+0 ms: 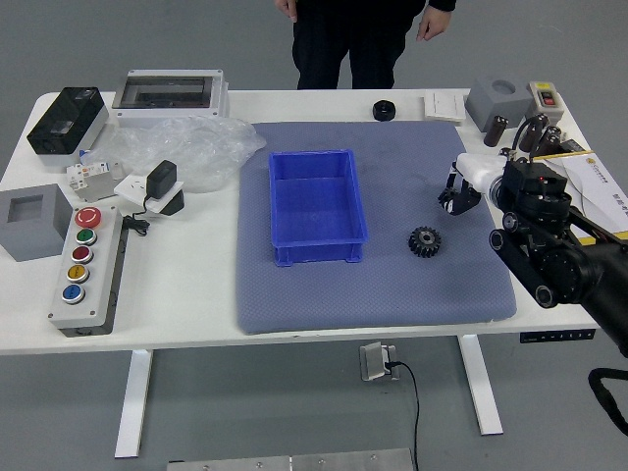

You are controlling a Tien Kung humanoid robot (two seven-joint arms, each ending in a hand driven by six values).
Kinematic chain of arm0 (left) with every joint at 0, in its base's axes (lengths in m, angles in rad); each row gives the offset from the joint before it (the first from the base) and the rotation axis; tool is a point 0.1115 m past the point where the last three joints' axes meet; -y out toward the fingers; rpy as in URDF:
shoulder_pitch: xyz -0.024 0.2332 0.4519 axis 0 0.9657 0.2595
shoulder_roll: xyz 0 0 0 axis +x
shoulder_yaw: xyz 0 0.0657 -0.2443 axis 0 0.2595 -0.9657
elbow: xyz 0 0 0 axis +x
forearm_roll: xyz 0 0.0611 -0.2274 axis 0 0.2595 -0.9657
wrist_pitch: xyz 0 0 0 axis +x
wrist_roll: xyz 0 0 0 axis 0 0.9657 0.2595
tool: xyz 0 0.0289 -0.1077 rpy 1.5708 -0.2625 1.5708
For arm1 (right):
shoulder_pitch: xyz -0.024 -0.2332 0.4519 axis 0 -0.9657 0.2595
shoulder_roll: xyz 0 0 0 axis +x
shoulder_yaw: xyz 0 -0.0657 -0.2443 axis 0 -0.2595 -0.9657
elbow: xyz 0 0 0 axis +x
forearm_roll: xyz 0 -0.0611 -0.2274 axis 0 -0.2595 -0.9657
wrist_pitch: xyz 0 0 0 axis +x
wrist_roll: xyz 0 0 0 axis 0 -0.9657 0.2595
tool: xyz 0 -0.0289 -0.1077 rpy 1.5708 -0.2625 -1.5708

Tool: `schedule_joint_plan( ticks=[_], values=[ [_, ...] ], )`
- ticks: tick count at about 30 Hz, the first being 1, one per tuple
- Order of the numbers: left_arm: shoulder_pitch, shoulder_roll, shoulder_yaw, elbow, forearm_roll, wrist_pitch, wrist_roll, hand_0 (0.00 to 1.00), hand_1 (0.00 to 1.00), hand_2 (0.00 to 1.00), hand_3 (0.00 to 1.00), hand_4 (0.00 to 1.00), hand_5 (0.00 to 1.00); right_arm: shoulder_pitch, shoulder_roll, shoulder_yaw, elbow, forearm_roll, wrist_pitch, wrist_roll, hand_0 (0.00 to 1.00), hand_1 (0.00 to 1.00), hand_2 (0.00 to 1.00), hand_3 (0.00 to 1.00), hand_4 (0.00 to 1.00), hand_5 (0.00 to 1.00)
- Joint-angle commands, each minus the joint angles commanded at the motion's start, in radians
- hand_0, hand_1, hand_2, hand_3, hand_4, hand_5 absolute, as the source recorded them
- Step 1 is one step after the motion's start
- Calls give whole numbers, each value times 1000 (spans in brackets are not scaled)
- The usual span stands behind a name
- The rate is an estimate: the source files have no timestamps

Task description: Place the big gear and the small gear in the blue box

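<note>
Reaching in from the right in the head view, your right robot hand (476,180) is over the right part of the blue-gray mat (392,294) on the white worktop (186,285); you cannot tell whether it is released, clenched or grasping something. A black toothed gear (424,242) lies on the mat, between that hand and the blue box (316,206). Beyond the worktop, a person (353,29) stands with both hands lowered.
</note>
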State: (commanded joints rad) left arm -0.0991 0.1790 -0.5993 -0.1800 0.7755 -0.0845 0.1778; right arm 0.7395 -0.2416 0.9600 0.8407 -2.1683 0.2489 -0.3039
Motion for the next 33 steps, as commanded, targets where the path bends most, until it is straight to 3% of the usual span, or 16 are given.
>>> schedule_joint_plan(
  ticks=[7, 16, 24, 33],
  values=[
    [1, 3, -4, 0, 1, 0, 0, 825, 834, 834, 827, 510, 95, 5, -32, 20, 89, -3, 9, -8, 501, 355, 379, 497, 653, 171],
    [1, 7, -14, 0, 12, 0, 2, 825, 834, 834, 827, 511, 94, 7, -49, 21, 275, 9, 22, -18, 511, 357, 382, 505, 634, 164],
    [3, 9, -13, 0, 18, 0, 3, 825, 834, 834, 828, 511, 92, 17, 17, -31, 430, 29, 32, -22, 520, 360, 384, 508, 619, 144],
    [0, 10, -2, 0, 16, 0, 3, 825, 834, 834, 828, 510, 90, 16, 95, -115, 436, 51, 47, -23, 527, 362, 385, 512, 617, 142]
  ],
)
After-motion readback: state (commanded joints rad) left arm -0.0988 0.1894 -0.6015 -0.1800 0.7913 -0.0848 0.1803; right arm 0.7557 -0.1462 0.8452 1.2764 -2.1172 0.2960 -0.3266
